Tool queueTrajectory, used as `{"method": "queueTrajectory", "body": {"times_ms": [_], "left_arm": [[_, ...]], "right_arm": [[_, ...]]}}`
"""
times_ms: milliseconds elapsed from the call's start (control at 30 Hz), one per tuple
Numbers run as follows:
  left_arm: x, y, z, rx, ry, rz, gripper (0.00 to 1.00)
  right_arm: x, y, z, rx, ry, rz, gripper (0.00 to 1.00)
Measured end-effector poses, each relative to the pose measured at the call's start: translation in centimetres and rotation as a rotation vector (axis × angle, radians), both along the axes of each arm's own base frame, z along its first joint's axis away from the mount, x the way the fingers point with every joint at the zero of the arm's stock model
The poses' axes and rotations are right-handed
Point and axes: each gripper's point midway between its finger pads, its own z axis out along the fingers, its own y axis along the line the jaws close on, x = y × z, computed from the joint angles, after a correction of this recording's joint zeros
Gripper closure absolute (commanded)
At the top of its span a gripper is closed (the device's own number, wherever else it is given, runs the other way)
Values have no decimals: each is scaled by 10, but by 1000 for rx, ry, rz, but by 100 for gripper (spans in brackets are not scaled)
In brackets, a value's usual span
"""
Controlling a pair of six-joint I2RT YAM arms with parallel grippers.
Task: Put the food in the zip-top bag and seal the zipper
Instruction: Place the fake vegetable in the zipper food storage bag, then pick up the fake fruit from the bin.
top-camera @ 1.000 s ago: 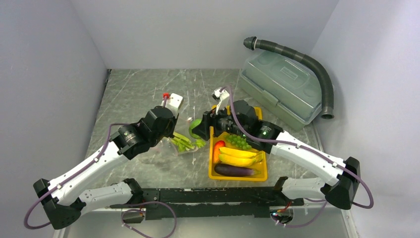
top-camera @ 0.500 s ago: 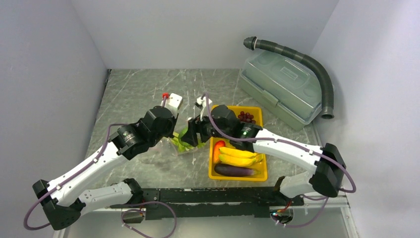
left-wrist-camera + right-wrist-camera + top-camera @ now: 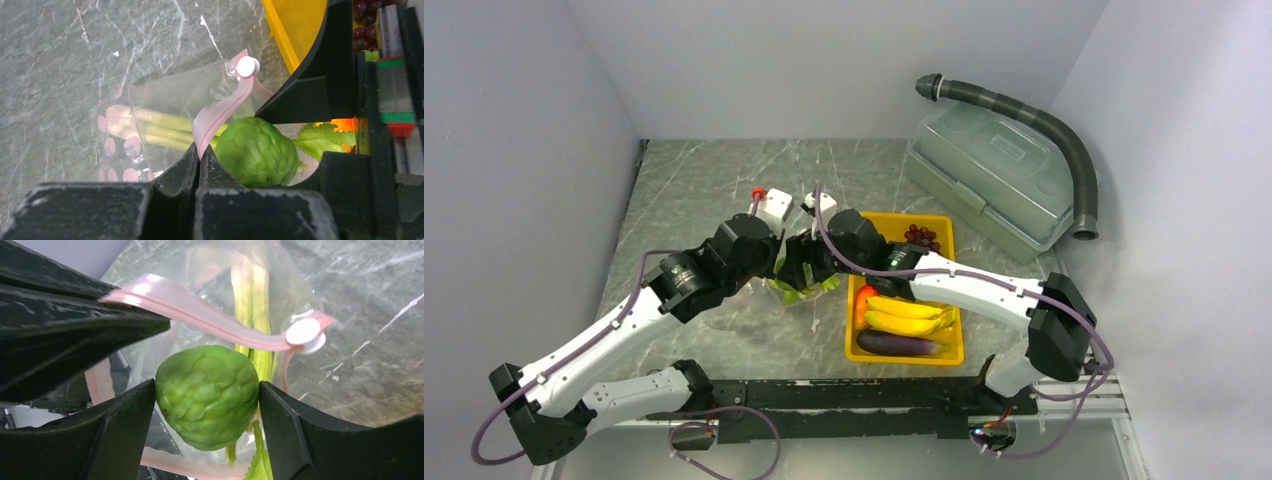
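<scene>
The clear zip-top bag [image 3: 150, 110] lies on the marble table left of the tray, with green leafy stalks [image 3: 155, 127] inside. My left gripper [image 3: 200, 156] is shut on the pink zipper strip [image 3: 216, 119] and holds the mouth up; the white slider [image 3: 246, 66] sits at the strip's end. My right gripper [image 3: 207, 407] is opening around a round bumpy green fruit [image 3: 207, 395] at the bag's mouth, under the pink strip [image 3: 200, 315]. The fruit also shows in the left wrist view [image 3: 255, 150]. In the top view both grippers meet at the bag [image 3: 789, 292].
The yellow tray [image 3: 954, 345] holds bananas [image 3: 904, 315], an eggplant [image 3: 902, 344], a red pepper [image 3: 864, 297] and dark red grapes [image 3: 919, 236]. A lidded translucent box [image 3: 994, 180] and a grey hose [image 3: 1064, 140] stand back right. A small white block [image 3: 774, 206] sits on each of my grippers.
My right arm has swung left from over the tray to the bag's mouth, carrying the green fruit. My left gripper has kept its hold on the zipper strip.
</scene>
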Motion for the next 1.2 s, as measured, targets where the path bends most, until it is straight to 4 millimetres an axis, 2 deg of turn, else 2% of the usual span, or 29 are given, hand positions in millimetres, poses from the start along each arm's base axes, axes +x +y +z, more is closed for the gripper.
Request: {"method": "queueTrajectory", "body": {"times_ms": [67, 100, 433, 567, 733, 867, 1000, 1200], "left_arm": [[0, 0, 0, 0, 0, 1, 100], [0, 0, 0, -1, 0, 1, 100], [0, 1, 2, -7, -6, 1, 100], [0, 1, 3, -9, -8, 1, 100], [-1, 2, 4, -12, -11, 2, 100], [-1, 2, 4, -12, -11, 2, 100], [-1, 3, 4, -13, -12, 2, 100], [-1, 4, 4, -11, -16, 8, 100]], "right_arm": [[3, 2, 6, 18, -8, -10, 4], [3, 4, 10, 29, -13, -12, 1], [7, 6, 21, 62, -37, -30, 0], [3, -3, 39, 96, -63, -40, 1], [-1, -24, 66, 136, -108, -72, 2], [-4, -46, 76, 127, -136, -119, 6], [-6, -70, 74, 85, -146, -171, 15], [-17, -110, 59, 1, -129, -233, 30]]}}
